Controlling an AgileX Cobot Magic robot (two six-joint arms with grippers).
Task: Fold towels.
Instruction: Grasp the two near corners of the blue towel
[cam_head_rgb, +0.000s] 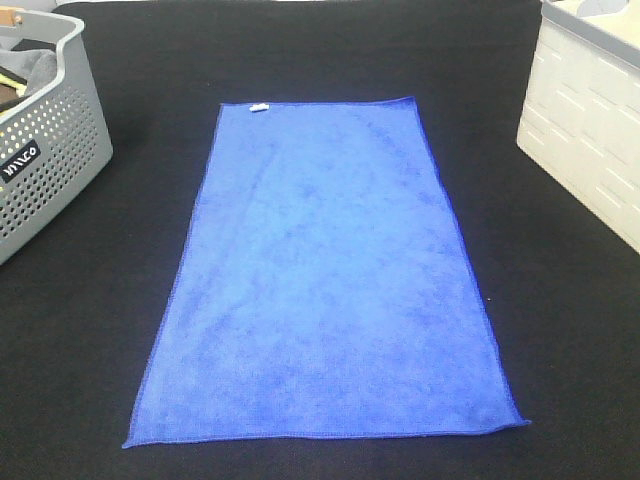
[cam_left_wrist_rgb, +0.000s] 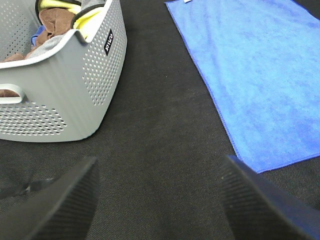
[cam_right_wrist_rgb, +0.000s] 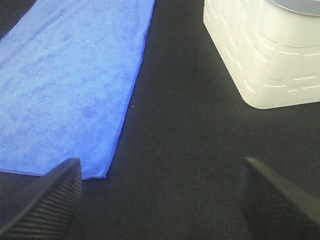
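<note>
One royal-blue towel (cam_head_rgb: 325, 275) lies spread flat on the black table, long side running away from me, with a small white tag (cam_head_rgb: 258, 107) on its far short edge. Neither arm shows in the high view. In the left wrist view my left gripper (cam_left_wrist_rgb: 160, 200) is open and empty over bare black cloth, with the towel (cam_left_wrist_rgb: 260, 75) off to one side and the basket on the other. In the right wrist view my right gripper (cam_right_wrist_rgb: 160, 200) is open and empty above the black surface between the towel's (cam_right_wrist_rgb: 70, 85) near corner and the white bin.
A grey perforated basket (cam_head_rgb: 45, 160) holding brown, grey and yellow cloths (cam_left_wrist_rgb: 55, 20) stands at the far left. A white plastic bin (cam_head_rgb: 590, 120) stands at the far right, also in the right wrist view (cam_right_wrist_rgb: 265, 55). Black tabletop (cam_head_rgb: 90, 330) surrounds the towel.
</note>
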